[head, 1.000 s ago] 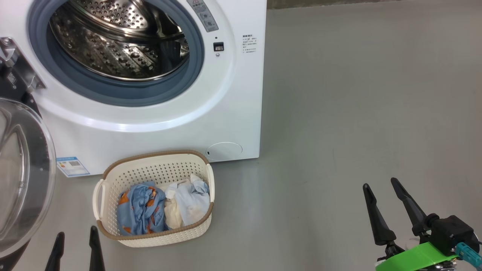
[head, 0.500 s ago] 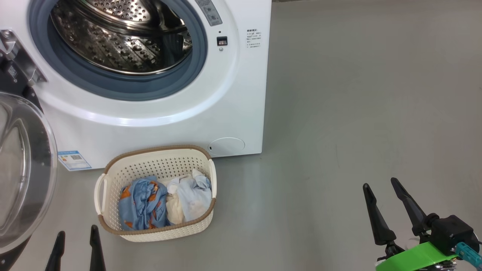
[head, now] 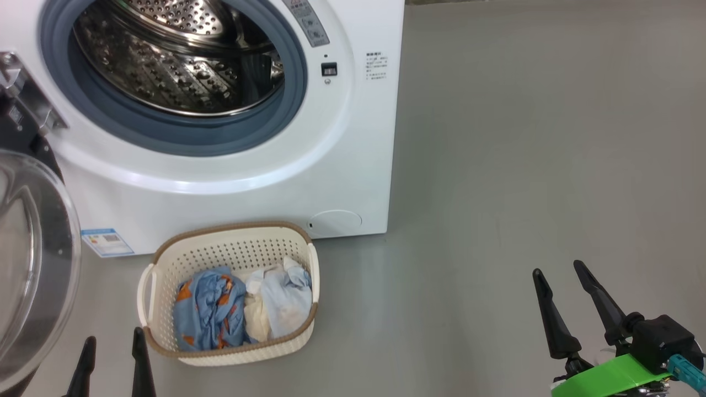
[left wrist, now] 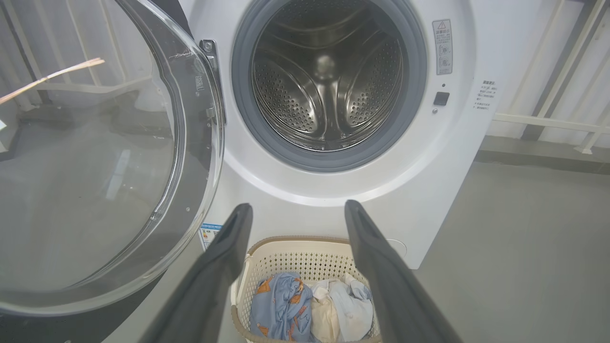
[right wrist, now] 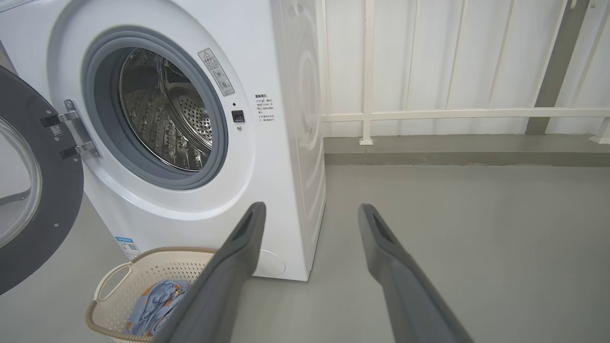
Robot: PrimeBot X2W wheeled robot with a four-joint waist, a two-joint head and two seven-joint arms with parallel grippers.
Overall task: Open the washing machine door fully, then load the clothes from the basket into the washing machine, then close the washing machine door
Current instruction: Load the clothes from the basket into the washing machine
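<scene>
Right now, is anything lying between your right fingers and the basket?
Nothing: in the head view the stretch from the right fingers to the basket is bare grey floor.

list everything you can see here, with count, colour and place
washing machine: one, white, on the floor ahead
washing machine door: one, black rim with clear glass, swung open at the machine's left
drum: one, steel, inside the machine, nothing seen in it
door seal: one, grey-blue, ringing the drum mouth
energy sticker: one, blue, low on the machine front
filter cap: one, white, bottom right of the front
basket: one, cream with brown rim, before the machine
clothes: three, blue-orange, pale blue-white, cream, in the basket
floor: grey
railing: white, behind the machine
left gripper: dark, jaws open, beside the basket
right gripper: dark, jaws open, over bare floor
</scene>
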